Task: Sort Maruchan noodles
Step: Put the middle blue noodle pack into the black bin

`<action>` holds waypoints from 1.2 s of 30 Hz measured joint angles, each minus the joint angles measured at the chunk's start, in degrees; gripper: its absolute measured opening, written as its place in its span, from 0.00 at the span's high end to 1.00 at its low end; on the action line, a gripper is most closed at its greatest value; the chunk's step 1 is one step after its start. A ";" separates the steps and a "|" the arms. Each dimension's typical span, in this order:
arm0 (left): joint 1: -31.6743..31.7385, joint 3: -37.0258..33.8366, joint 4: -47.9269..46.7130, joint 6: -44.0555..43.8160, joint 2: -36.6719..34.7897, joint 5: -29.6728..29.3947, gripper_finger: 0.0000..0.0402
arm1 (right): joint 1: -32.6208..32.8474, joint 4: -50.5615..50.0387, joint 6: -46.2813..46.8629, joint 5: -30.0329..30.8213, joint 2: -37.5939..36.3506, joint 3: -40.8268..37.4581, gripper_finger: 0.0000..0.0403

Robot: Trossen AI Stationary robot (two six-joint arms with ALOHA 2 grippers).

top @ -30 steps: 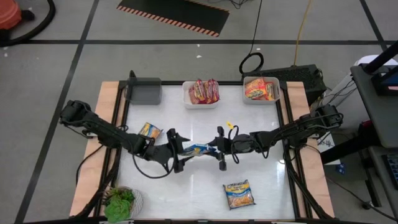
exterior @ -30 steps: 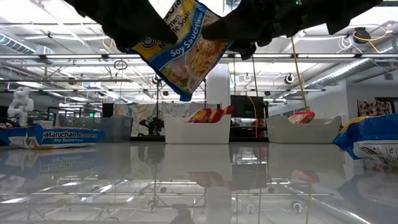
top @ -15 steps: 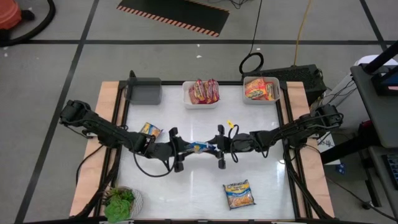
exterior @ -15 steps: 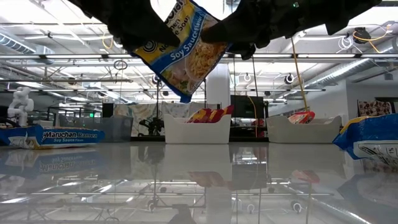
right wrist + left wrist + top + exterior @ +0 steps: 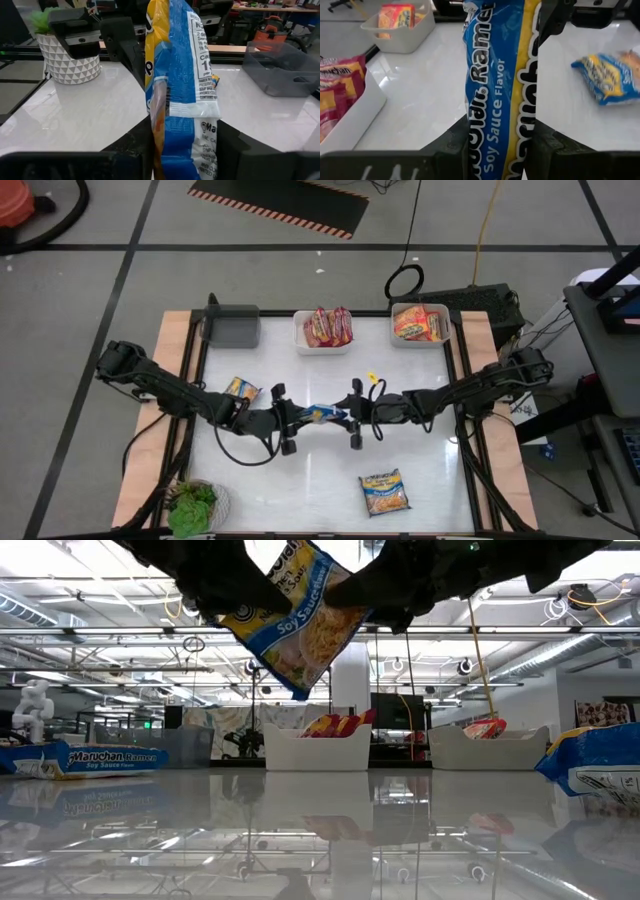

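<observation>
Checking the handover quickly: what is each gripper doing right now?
Left gripper: closed on the blue soy sauce packet.
Right gripper: holding the same packet.

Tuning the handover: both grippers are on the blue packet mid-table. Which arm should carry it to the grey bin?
Probably left. The left gripper is clamped on the blue packet, and the grey bin sits on its side. The right gripper would reach across.

overhead down, low level, wrists facing inward
</observation>
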 joint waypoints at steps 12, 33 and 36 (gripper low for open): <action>-0.09 0.03 6.78 2.86 -2.05 -1.05 0.68 | 0.07 -23.04 4.73 2.44 -17.20 0.02 0.53; 14.00 0.02 -3.54 -1.40 -21.59 -7.63 0.68 | 0.00 -57.00 12.18 2.67 -40.36 0.00 0.38; 18.93 0.02 -4.60 -4.57 -25.20 -8.17 0.68 | 0.02 -57.50 12.71 2.56 -41.60 0.00 0.38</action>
